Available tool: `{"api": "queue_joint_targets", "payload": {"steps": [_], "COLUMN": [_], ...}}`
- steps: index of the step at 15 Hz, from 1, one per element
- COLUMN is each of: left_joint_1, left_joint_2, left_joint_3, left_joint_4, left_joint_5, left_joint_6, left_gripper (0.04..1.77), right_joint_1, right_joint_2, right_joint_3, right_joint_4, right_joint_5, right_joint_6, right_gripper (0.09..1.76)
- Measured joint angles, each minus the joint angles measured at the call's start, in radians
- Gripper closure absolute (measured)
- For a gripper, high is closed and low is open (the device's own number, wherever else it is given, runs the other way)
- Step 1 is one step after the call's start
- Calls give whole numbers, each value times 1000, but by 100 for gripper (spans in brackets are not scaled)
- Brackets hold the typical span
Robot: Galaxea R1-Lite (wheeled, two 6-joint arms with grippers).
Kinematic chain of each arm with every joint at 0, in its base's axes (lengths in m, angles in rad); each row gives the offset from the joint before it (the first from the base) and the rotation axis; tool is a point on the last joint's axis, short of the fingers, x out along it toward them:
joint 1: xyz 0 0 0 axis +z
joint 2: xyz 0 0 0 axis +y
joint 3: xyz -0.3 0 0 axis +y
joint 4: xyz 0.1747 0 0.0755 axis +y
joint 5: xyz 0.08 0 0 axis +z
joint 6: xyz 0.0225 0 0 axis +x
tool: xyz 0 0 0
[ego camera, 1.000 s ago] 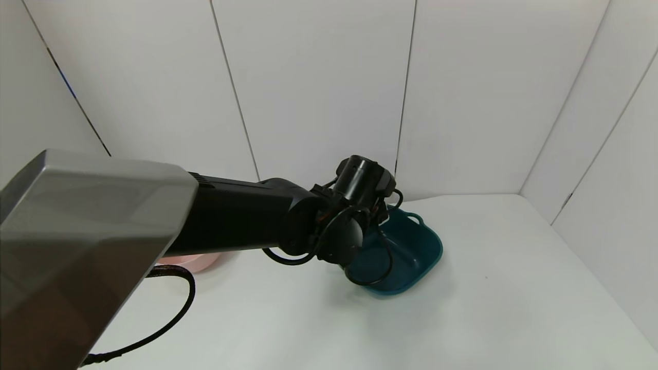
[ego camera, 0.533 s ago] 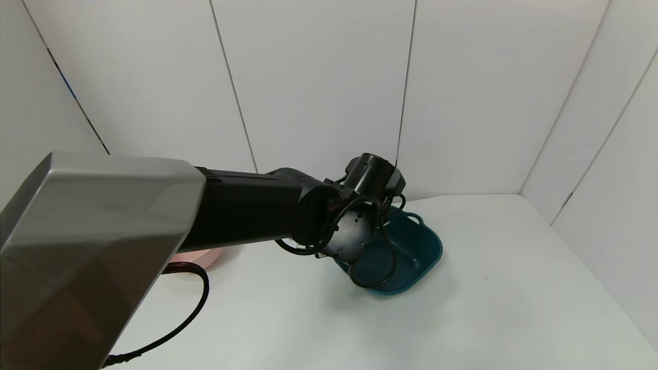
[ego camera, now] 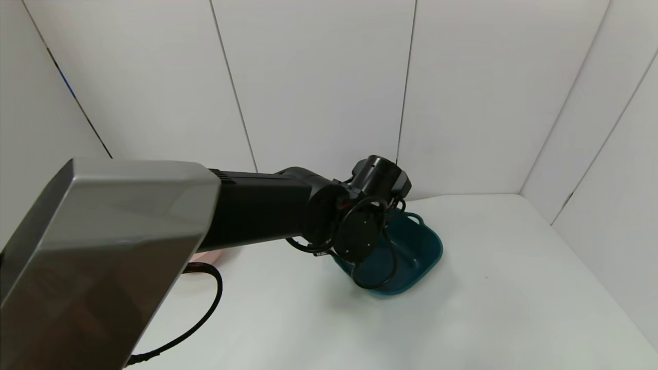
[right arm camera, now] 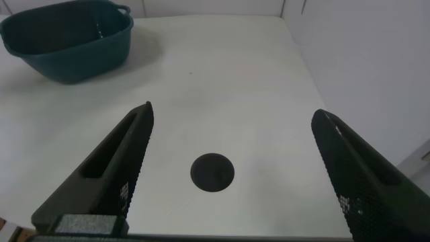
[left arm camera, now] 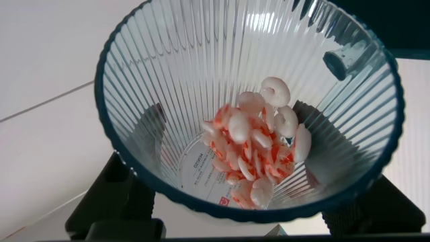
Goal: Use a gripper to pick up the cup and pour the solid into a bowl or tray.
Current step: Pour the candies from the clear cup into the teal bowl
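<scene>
My left gripper is shut on the cup, a clear pale-blue ribbed mug with a dark rim. In the left wrist view I look into its mouth. The solid, a heap of small orange-red and white pieces, lies piled against one side of the cup's inner wall. In the head view my left arm's wrist hangs over the near left part of the dark teal basin and hides the cup. My right gripper is open and empty above the table, away from the basin.
A pink bowl peeks out behind my left arm at the left. A black cable loops over the white table. A dark round hole lies in the tabletop under the right gripper. White panel walls close in the back and right.
My left arm has shifted to the right and its wrist has turned, coming further over the basin. More of the pink bowl is now covered.
</scene>
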Motion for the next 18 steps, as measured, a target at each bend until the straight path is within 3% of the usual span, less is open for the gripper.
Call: {"api": "queue_joint_targets", "payload": {"steps": [7,18], "left_joint_1": [-23,-40], "left_joint_2": [47,76], "left_joint_3": [-109,-121], "left_joint_4": [140,206], "left_joint_5": [61,136], "left_joint_6": [12,25], "left_gripper": [50,50], "right_joint_1": [0,0], "right_joint_2": [0,0], "right_joint_3": [0,0], "right_joint_4": [-2,-2], "right_joint_5": [0,0], "right_joint_6": [0,0], "right_gripper": [14,14]}}
